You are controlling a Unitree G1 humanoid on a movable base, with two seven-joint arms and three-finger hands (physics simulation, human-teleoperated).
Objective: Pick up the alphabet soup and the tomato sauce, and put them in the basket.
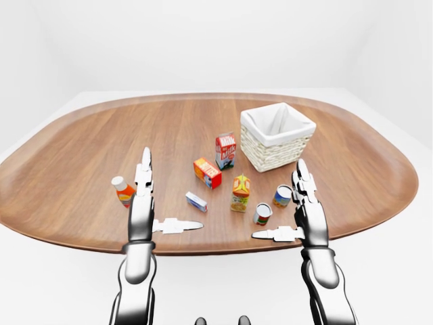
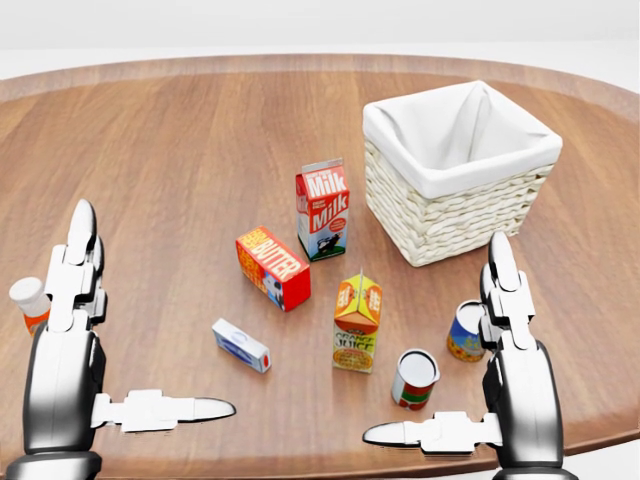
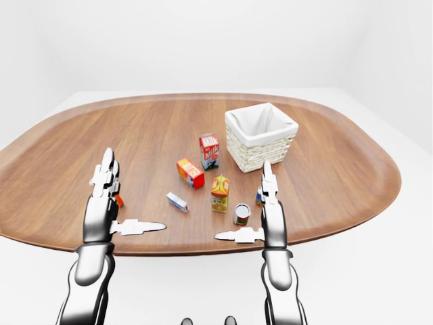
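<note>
In the head view the alphabet soup can [image 2: 464, 332], blue and yellow, stands upright just left of my right hand's raised fingers [image 2: 505, 290]. The tomato sauce can [image 2: 413, 379], red and green with a white top, stands lower left of it, above my right thumb. The wicker basket [image 2: 455, 225] with a white liner sits at the upper right, with nothing visible inside it. My right hand [image 2: 434, 338] is open and holds nothing. My left hand [image 2: 152, 312] is open at the lower left, far from both cans.
A milk carton [image 2: 322, 208], a red butter box [image 2: 273, 267], an orange juice carton [image 2: 357, 325] and a small white-blue box [image 2: 241, 346] stand mid-table. A ketchup bottle [image 2: 28, 303] peeks from behind my left hand. The oval wooden table [image 1: 81, 149] has its near edge just below both hands.
</note>
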